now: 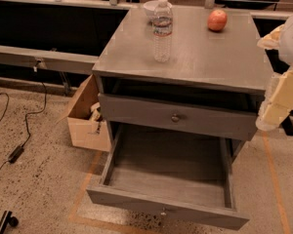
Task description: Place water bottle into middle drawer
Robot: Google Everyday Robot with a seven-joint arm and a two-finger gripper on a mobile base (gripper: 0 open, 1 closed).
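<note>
The water bottle (pixel 162 29), clear plastic with a white cap, stands upright on the grey cabinet's top (pixel 219 57), towards its front left. The middle drawer (pixel 166 179), the cabinet's lowest one, is pulled out wide and shows a bare plank floor with a small knob on its front. My gripper (pixel 279 96), cream and white, hangs at the right edge of the view, beside the cabinet's right front corner, well away from the bottle and holding nothing that I can see.
A white bowl (pixel 150 7) sits just behind the bottle, and a red apple (pixel 217 20) lies at the back right of the top. The drawer above (pixel 176 117) is partly open. An open cardboard box (pixel 87 115) stands on the floor left of the cabinet, with cables (pixel 19 135) further left.
</note>
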